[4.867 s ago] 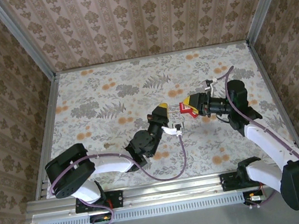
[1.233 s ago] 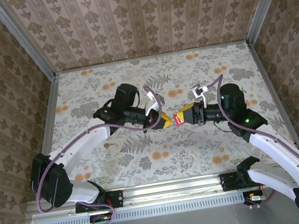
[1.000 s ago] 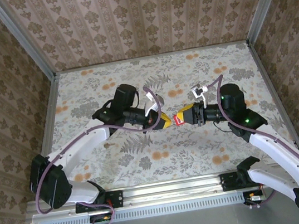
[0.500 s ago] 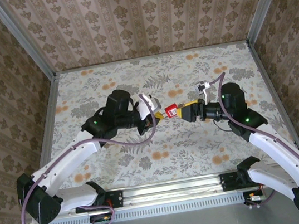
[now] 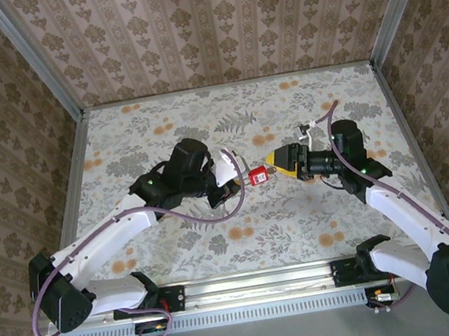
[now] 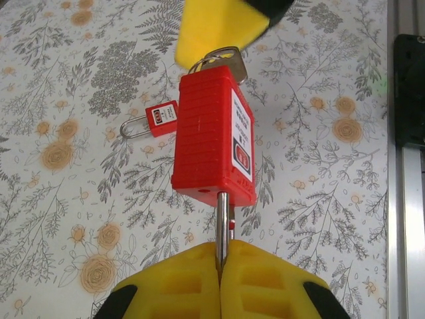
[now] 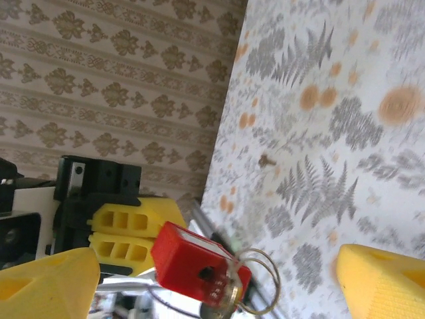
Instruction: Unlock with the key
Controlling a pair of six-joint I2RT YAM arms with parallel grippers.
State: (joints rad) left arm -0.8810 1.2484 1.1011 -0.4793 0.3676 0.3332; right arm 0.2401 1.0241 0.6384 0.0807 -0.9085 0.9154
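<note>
Left wrist: my left gripper [image 6: 219, 258] is clamped, yellow pads pressed flat together on the shackle [image 6: 222, 222], a thin steel rod. The padlock [image 6: 212, 136] hangs off the table [image 6: 60, 199], clear air on all sides. Its body is red ribbed plastic, blocky, with a white label on one face. The key [image 6: 226, 58] sits in the end far from my pads, flat bright metal, and a yellow pad of my right arm is just beyond it.

Right wrist: my right fingers [image 7: 46, 279] are spread wide, one on each side of the padlock and touching neither it nor the key.

Top external: my right gripper [image 5: 281, 162] faces the padlock from the right, close. The table around the padlock is open cloth with a leaf and orange-flower print. The patterned walls [image 5: 212, 26] and the metal rail [image 5: 267, 280] stand well apart from it.

Left wrist: a spare padlock [image 6: 161, 118], small and red with a wire shackle, lies flat on the table below the padlock.
</note>
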